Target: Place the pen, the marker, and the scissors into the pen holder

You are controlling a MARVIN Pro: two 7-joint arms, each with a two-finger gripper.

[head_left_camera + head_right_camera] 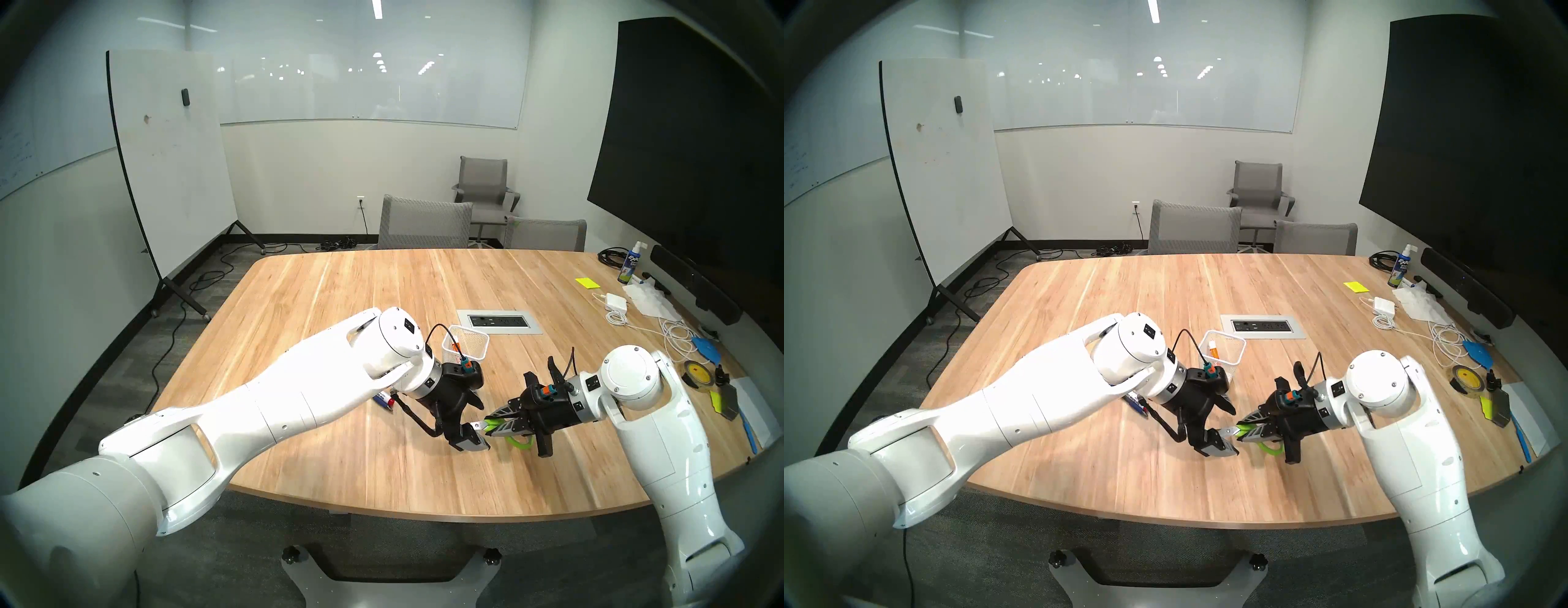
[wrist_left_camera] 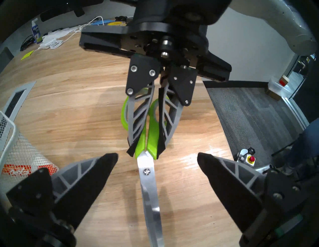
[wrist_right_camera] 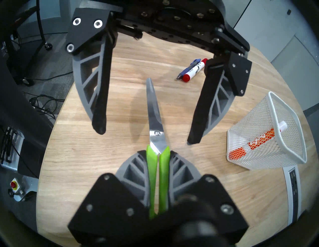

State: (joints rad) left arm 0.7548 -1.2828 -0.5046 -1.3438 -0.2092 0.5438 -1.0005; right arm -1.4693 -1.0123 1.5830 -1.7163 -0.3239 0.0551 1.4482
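Note:
My right gripper [image 3: 158,153] is shut on the lime-green handles of the scissors [image 3: 155,120], held above the table with the closed silver blades pointing at my left gripper [image 3: 146,134]. The left gripper [image 2: 157,157] is open, a finger on either side of the blades [image 2: 150,189], not touching them. The blue pen [image 3: 188,68] and a white marker with red ends [image 3: 195,69] lie side by side on the table beyond the left gripper. The white mesh pen holder [image 3: 250,124] stands upright behind the left wrist [image 1: 466,344], with an orange-and-white marker [image 3: 255,143] inside.
A grey power outlet panel [image 1: 498,321] is set into the wooden table behind the holder. The table's right side carries a spray bottle [image 1: 628,265], a charger with cables [image 1: 615,303] and a tape roll [image 1: 695,373]. Grey chairs [image 1: 424,223] stand at the far edge.

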